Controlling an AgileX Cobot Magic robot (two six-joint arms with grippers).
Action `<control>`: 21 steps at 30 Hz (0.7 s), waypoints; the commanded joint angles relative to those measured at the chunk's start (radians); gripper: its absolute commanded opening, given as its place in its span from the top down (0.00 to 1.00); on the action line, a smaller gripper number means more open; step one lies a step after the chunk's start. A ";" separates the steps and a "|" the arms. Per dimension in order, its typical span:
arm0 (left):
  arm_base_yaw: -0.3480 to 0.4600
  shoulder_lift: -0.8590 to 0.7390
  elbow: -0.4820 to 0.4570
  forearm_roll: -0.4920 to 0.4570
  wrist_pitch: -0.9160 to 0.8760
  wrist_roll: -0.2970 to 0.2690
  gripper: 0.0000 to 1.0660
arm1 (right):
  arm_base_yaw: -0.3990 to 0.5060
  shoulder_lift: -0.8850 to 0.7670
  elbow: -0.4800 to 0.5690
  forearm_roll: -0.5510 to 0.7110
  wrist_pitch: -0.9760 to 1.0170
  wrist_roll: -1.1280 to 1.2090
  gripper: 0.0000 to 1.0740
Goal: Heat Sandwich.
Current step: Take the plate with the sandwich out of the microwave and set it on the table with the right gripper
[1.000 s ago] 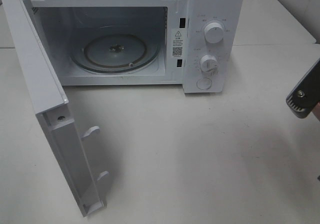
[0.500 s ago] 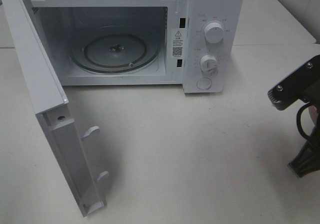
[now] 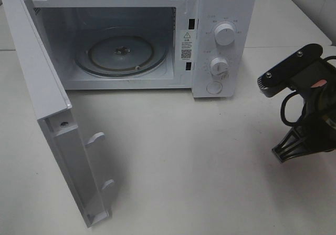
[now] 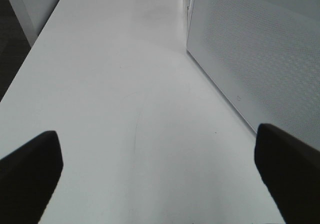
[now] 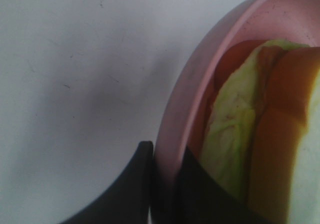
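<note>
In the right wrist view the sandwich (image 5: pixel 260 134), with tan-orange crust and pale green filling, lies on a round pink plate (image 5: pixel 200 73). My right gripper (image 5: pixel 167 184) is shut on the plate's rim, one finger inside it and one outside. The exterior high view shows the right arm (image 3: pixel 304 103) low at the table's right edge, in front of the microwave's control panel; it hides plate and sandwich there. My left gripper (image 4: pixel 160 179) stands open over bare table, holding nothing, and is outside the exterior high view.
The white microwave (image 3: pixel 223 14) stands at the back with its door (image 3: pixel 47 103) swung wide open to the left. A bare glass turntable (image 3: pixel 121 53) lies inside. The door's perforated panel (image 4: pixel 260 58) is beside my left gripper.
The right arm has come in from the right edge and moved left, further into the exterior high view. Microwave and door have not moved.
</note>
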 commanded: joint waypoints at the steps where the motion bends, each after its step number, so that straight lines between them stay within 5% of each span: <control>1: 0.003 -0.007 0.004 -0.007 -0.008 0.000 0.06 | -0.042 0.032 -0.004 -0.046 -0.029 0.010 1.00; 21: 0.003 -0.007 0.004 -0.007 -0.008 0.000 0.06 | -0.239 0.223 -0.004 -0.166 -0.130 0.124 1.00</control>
